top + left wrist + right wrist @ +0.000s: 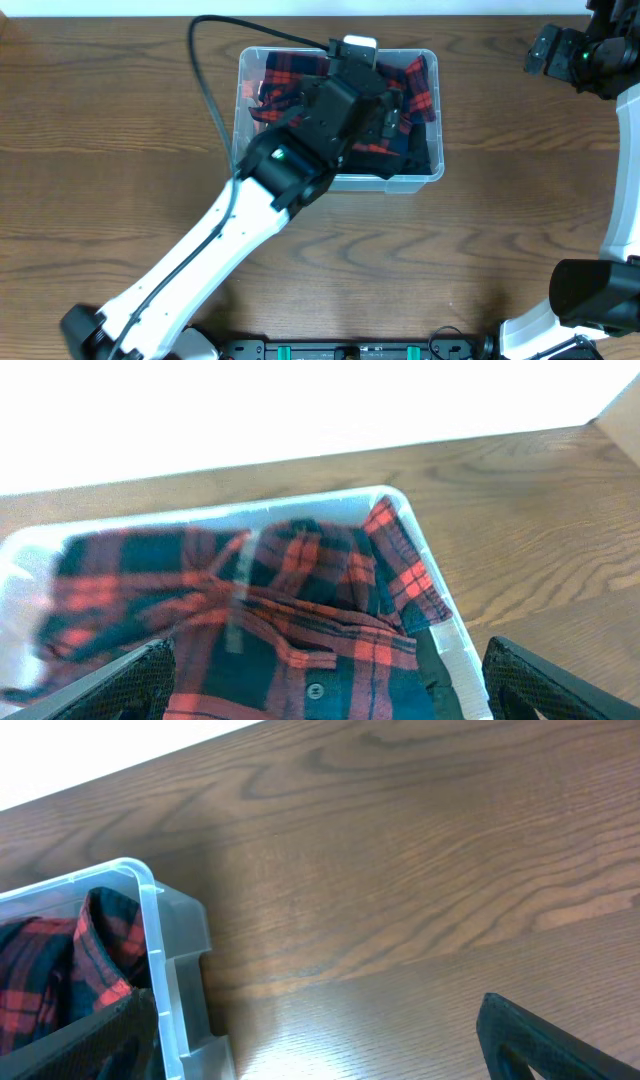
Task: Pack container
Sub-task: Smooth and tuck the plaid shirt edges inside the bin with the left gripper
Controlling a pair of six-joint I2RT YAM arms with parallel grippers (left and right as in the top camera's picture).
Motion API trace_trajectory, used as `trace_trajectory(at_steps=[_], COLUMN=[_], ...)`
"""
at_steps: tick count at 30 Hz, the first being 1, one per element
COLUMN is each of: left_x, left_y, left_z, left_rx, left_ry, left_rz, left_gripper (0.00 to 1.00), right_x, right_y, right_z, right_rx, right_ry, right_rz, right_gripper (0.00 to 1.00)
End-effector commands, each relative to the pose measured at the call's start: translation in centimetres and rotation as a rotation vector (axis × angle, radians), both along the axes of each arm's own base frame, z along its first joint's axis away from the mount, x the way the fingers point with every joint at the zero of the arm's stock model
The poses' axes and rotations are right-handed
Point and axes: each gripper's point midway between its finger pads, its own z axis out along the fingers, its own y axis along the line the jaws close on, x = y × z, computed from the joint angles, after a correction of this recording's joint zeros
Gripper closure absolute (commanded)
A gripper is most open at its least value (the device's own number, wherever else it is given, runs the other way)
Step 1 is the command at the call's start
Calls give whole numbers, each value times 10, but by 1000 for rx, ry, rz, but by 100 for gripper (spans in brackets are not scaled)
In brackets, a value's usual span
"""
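Note:
The clear plastic container [434, 120] stands at the middle back of the wooden table and holds a crumpled red and dark plaid shirt [285, 85]. My left gripper [368, 108] hangs open high over the shirt, inside the container's outline. In the left wrist view the shirt [300, 610] fills the space between the two black fingertips [135, 680], and the container's rim [455, 645] runs along the right. My right gripper [548, 50] is open at the far right back, over bare table. Its wrist view shows the container's corner [150, 910] and a shirt collar [100, 935] at the left.
A black cable [205, 70] loops from the left arm past the container's left side. The white left arm [200, 270] crosses the table's front left. The right arm's base [600, 290] stands at the front right, and its white link runs along the right side.

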Motion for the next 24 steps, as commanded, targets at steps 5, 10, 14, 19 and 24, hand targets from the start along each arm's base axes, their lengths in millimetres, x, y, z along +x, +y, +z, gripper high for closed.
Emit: trace_trajectory(at_steps=[5,10,14,19,24], left_x=[29,64,82,91,93], left_y=[31,36,28,26,24], left_z=[2,-28,-59,-110,-166], left_rx=[141,158,132,42,66], left_ry=[-61,-36,6,142,256], left_rz=[23,73,109,233,284], left_gripper=[2,2,2,2,2], right_x=[0,0,0,0,0], right_y=[1,1,1,1,1], right_z=[-1,-1,-1,-1,-1], right_rx=[4,4,4,4,4], right_ry=[4,4,4,4,4], right_rz=[-7,-7,-7,-7,-7], right_gripper=[1,1,1,1,1])
